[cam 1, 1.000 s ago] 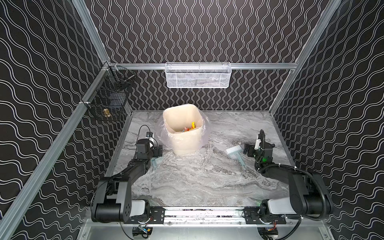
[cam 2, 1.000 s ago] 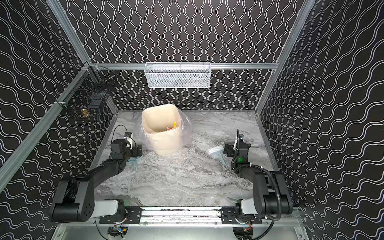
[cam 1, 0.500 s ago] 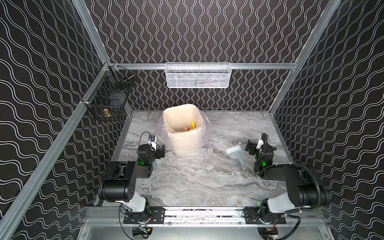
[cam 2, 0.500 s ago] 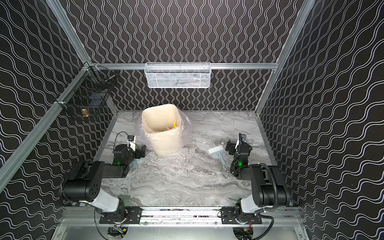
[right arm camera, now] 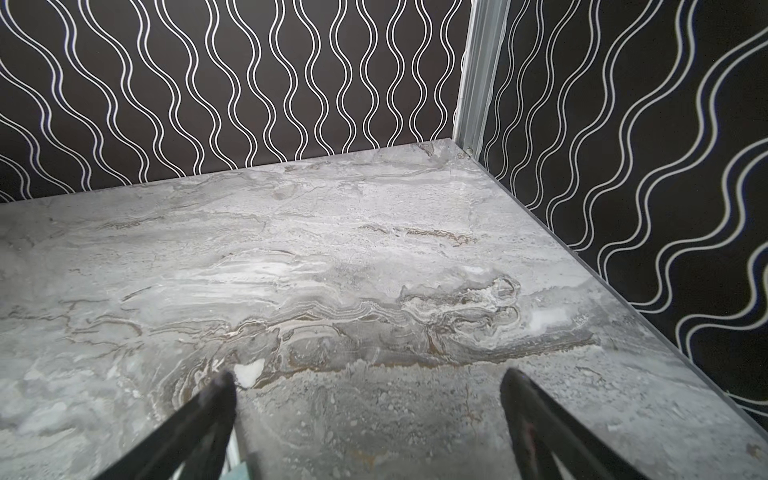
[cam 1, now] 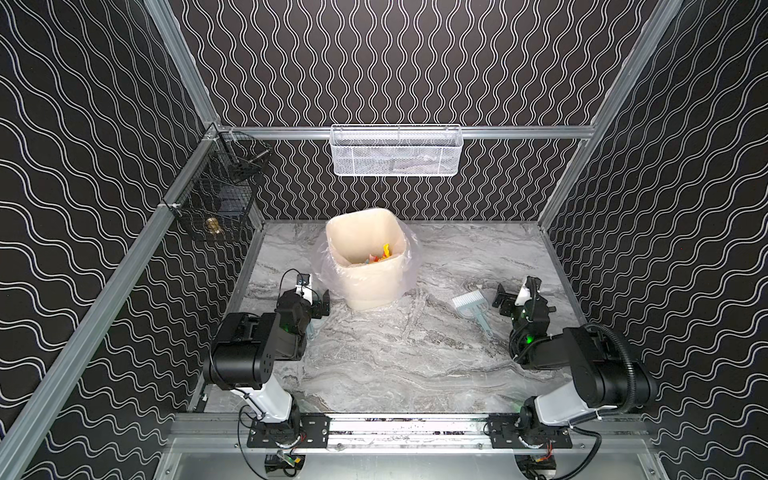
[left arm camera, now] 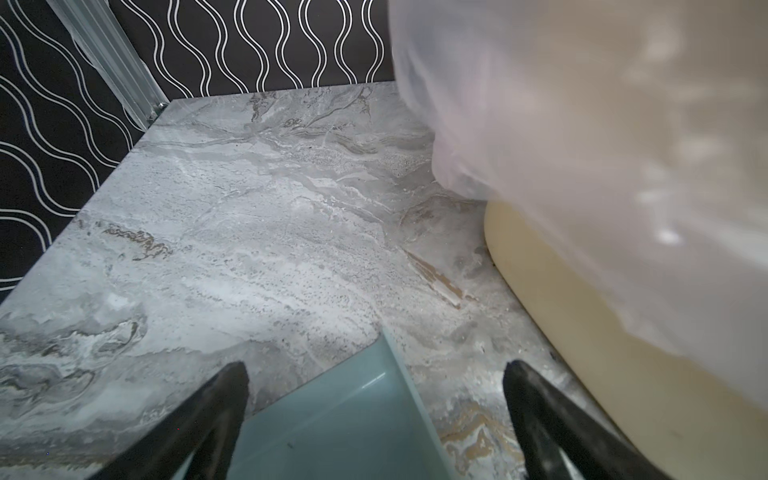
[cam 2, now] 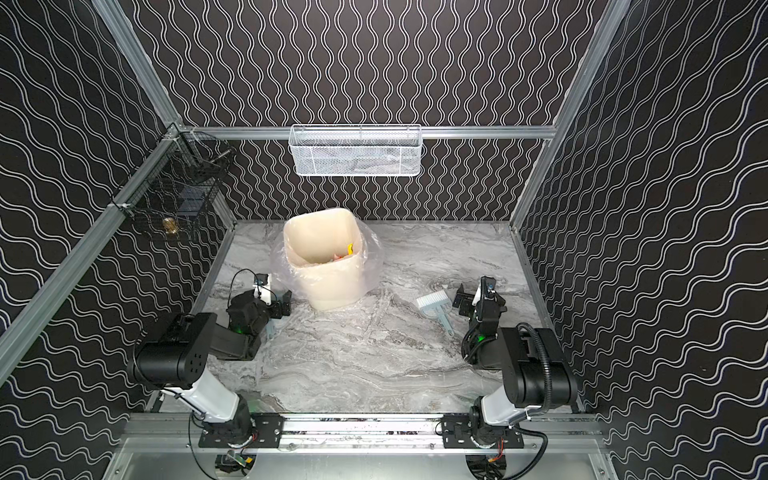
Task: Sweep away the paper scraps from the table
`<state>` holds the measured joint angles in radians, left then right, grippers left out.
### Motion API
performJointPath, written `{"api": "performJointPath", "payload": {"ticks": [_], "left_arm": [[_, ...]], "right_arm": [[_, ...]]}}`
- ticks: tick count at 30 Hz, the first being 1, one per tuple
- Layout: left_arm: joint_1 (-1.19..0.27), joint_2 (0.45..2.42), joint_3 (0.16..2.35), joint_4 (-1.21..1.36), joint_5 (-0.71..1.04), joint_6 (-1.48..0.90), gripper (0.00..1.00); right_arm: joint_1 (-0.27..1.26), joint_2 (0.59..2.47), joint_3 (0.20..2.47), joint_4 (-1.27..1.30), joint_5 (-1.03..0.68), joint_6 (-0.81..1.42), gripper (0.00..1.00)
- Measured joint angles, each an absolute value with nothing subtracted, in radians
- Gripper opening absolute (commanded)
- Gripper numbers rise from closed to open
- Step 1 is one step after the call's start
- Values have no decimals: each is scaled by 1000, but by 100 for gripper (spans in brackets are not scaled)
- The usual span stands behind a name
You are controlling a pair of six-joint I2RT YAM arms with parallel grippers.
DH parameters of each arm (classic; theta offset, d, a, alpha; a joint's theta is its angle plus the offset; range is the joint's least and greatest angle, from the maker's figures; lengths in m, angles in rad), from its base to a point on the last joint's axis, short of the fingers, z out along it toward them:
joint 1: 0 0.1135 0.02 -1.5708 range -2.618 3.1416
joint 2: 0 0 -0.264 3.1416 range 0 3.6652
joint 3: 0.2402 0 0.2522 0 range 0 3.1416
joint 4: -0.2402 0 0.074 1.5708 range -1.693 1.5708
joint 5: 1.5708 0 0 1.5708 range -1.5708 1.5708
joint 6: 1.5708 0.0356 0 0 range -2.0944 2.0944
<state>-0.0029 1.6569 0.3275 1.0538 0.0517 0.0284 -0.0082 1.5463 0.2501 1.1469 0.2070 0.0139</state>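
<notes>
My left end effector [cam 1: 321, 302] and right end effector [cam 1: 515, 296] gape empty; the paper scraps [cam 1: 380, 255] lie in the bin [cam 1: 368, 286] at twelve o'clock on the tabletop [cam 1: 395, 357], featherlight and soft, I judge, better brushed than pinched

Bare marble table [cam 1: 395, 365] lies open across the front and middle. A lined cream bin [cam 1: 374, 286] stands at the back; a hand brush [cam 1: 469, 301] lies to its right.
</notes>
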Motion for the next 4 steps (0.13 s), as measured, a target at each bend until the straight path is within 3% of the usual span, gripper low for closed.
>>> {"api": "performJointPath", "payload": {"ticks": [4], "left_arm": [[-3, 1657, 327, 1061, 52, 29, 99]], "right_arm": [[-8, 1547, 250, 1156, 202, 14, 100]]}}
